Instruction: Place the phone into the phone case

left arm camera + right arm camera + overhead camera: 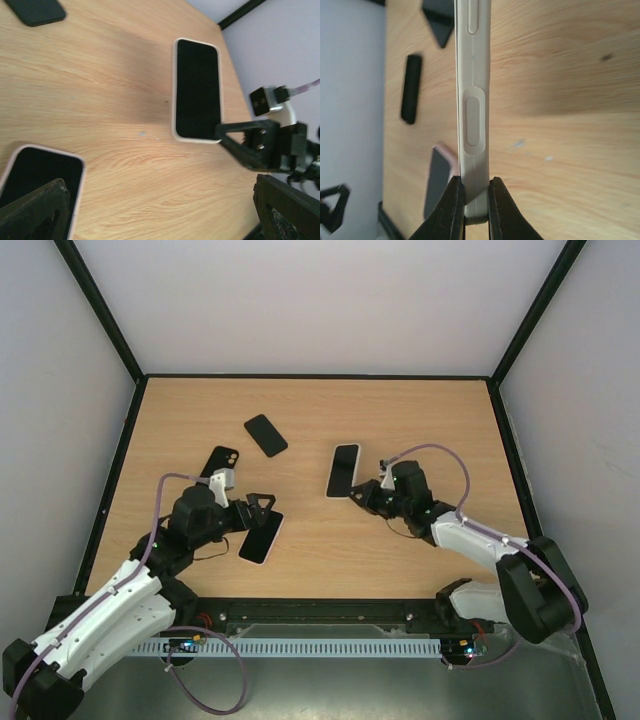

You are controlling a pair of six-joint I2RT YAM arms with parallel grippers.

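Observation:
A phone with a black screen in a white case (343,470) is held face up above the table's middle. My right gripper (360,494) is shut on its near end, the fingers pinching across its thickness in the right wrist view (476,200). A second phone in a pink case (262,537) lies left of centre. My left gripper (257,508) is open and empty high above its far end. In the left wrist view its fingers (35,212) straddle bare wood, with the pink-cased phone (45,172) at the lower left and the white-cased phone (197,87) ahead.
A flat black phone-shaped piece (265,435) and a black piece with a camera hole (220,462) lie at the back left. Black frame rails (120,470) border the table on both sides and at the back.

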